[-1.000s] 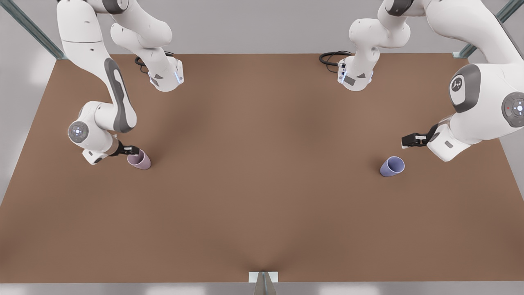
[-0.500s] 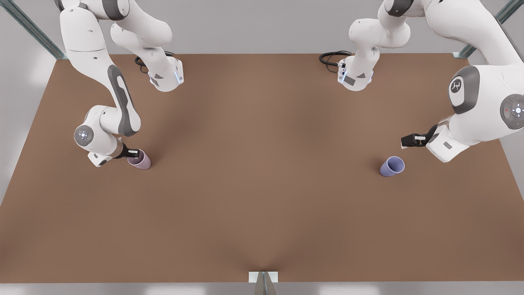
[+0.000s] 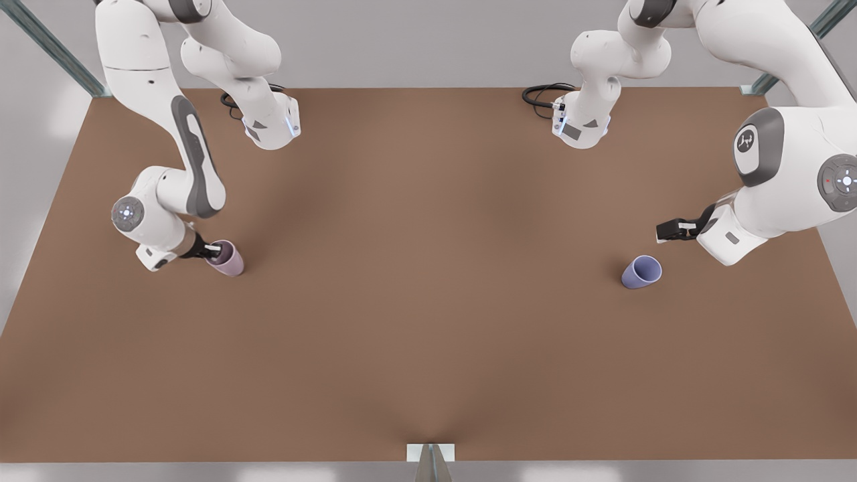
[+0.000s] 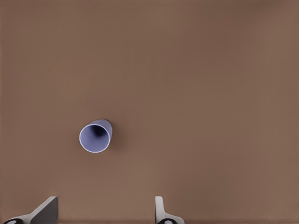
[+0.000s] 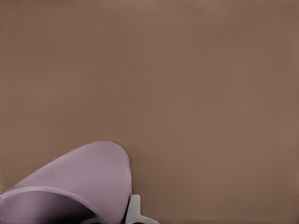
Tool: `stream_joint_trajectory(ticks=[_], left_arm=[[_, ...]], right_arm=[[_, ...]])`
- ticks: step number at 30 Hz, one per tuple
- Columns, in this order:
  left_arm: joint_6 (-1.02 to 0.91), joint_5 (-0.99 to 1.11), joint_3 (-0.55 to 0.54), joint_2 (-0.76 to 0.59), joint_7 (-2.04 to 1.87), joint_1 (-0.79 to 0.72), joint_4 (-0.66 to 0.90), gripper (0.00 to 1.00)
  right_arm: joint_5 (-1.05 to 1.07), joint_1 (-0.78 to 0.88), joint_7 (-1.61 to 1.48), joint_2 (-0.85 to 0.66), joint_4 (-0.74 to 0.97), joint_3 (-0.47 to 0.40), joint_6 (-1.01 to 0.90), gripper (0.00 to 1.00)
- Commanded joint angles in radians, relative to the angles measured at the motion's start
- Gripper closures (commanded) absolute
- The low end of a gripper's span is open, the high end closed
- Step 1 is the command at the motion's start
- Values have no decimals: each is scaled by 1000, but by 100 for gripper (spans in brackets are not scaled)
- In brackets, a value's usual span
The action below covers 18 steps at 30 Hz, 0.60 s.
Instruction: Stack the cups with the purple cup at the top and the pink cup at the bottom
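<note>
Pink cup (image 3: 225,258) upright, mouth up, in right gripper (image 3: 213,250).

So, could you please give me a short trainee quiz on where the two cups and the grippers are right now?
1. True or false: the purple cup already sits inside the pink cup.
2. Which gripper is at the pink cup's rim, at the front view's left?
3. The left gripper is: A) open, apart from the purple cup; B) shut on the purple cup; C) resting on the table.

Key: 1. False, they stand far apart. 2. The right gripper. 3. A.
</note>
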Motion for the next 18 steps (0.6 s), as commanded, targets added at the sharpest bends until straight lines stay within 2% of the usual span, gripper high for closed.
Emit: stream_joint_trajectory(ticks=[1, 5, 9, 13, 14, 15, 17, 18], left_arm=[[0, 2, 1, -1, 1, 0, 0, 0], [-3, 4, 2, 1, 1, 0, 0, 0], [-12, 4, 2, -1, -10, 0, -3, 0], [-11, 1, 1, -2, -10, 0, -3, 0], [-8, 2, 1, 2, -12, 0, -3, 0], [12, 2, 1, 2, -4, 6, -22, 0], [219, 5, 1, -96, -1, 29, -232, 0], [281, 4, 1, -95, -2, 29, -289, 0]], right_arm=[[-6, 20, 1, -29, 12, 0, -44, 79], [-8, 109, 14, -53, 49, 0, -46, 79], [-8, 261, 205, -46, 98, 2, -81, 79], [-8, 287, 340, -10, 165, 75, -127, 79], [-6, 353, 415, -4, 176, 75, -125, 79], [-6, 398, 478, 16, 204, 75, -125, 79], [-6, 459, 566, 31, 237, 75, -127, 79], [-6, 493, 619, 40, 253, 75, -127, 79]])
